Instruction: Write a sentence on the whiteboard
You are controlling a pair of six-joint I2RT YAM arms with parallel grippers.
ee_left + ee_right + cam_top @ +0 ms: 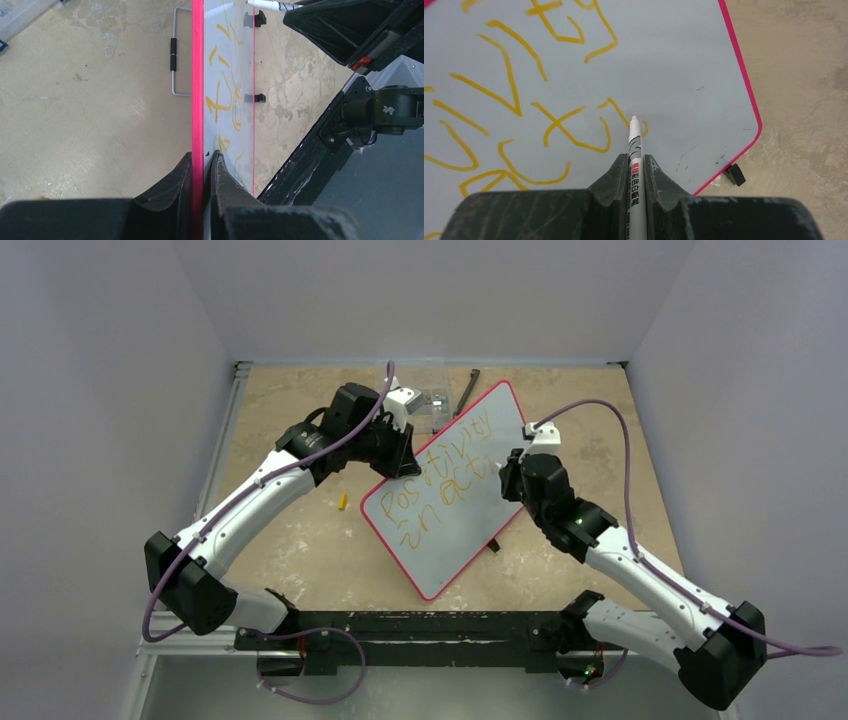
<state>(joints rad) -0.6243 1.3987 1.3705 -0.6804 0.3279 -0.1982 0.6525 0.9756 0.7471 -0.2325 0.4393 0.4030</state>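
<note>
Top: whiteboard (445, 560) slanted across the counter (300, 540) between both arms, sentence (445, 485) unfinished on it.

Left wrist: left hand (202, 157) pinching the whiteboard's red edge, likely to stop it sliding.

Right wrist: right hand (636, 159) clamped on the marker (634, 145), tip at the second line's last stroke, presumably mid-letter.

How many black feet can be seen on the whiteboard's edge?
2. Both sit on the long edge of the whiteboard opposite the left claw: the far foot near the marker, the near foot closer to that claw. Others may be hidden.
</note>
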